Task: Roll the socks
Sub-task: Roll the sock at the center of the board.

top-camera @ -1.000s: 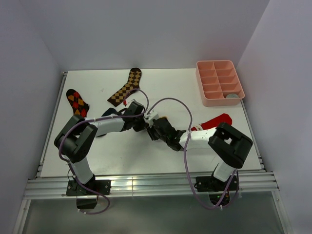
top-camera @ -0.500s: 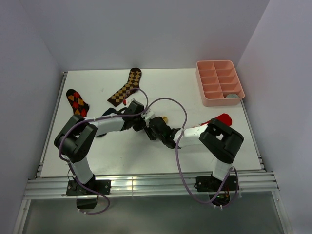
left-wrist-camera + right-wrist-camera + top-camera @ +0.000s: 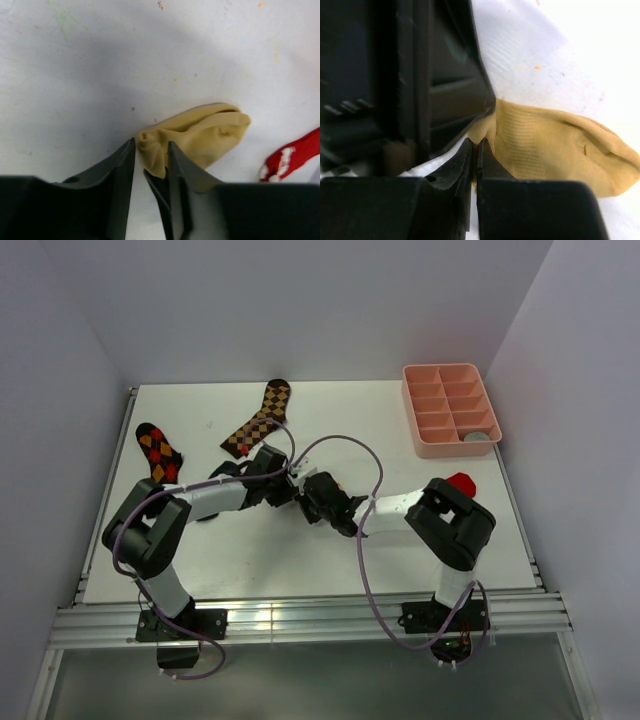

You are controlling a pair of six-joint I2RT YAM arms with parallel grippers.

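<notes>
A mustard yellow sock (image 3: 207,132) lies crumpled on the white table (image 3: 75,75), one of the socks. The arms hide it in the top view. My left gripper (image 3: 151,145) (image 3: 289,490) is open a little, and the sock's bunched end sits between its fingers. My right gripper (image 3: 475,142) (image 3: 312,496) meets it tip to tip from the other side. It is shut on a pinch of the sock (image 3: 555,145) at that same end. A small grey roll (image 3: 478,436) lies in the pink tray's near right compartment.
The pink divided tray (image 3: 408,400) stands at the back right. A brown checkered long sock (image 3: 258,420) and an orange argyle sock (image 3: 158,450) lie at the back left. A red sock with white trim (image 3: 460,481) (image 3: 292,157) lies right of the grippers.
My right gripper came down beside the left gripper and closed on the yellow sock's end. The left gripper's jaws, shut before, have parted slightly.
</notes>
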